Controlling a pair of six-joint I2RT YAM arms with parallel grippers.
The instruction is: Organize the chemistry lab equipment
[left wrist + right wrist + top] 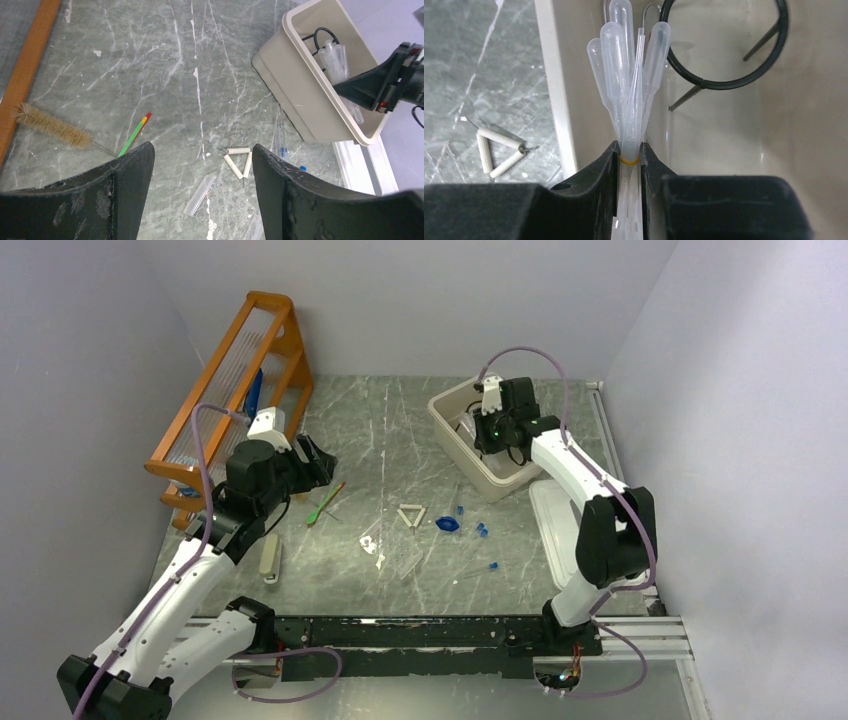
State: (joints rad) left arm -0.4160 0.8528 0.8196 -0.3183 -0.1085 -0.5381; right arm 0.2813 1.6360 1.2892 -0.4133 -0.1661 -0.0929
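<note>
Droppers [631, 85], banded together, are clamped in my right gripper's [629, 162] jaws inside the bin [555, 90], probably to land beside the wire ring [723, 85]. Left gripper [202, 150] hovers, jaws apart, over the white triangle [238, 161] on the tabletop [150, 60].

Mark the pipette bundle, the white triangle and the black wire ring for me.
pipette bundle [620, 70]: right wrist view, on a bulb.
white triangle [233, 166]: left wrist view, on its left rod.
black wire ring [724, 86]: right wrist view, on its lower arc.

1x triangle [233, 166], 1x wire ring [724, 86]
</note>
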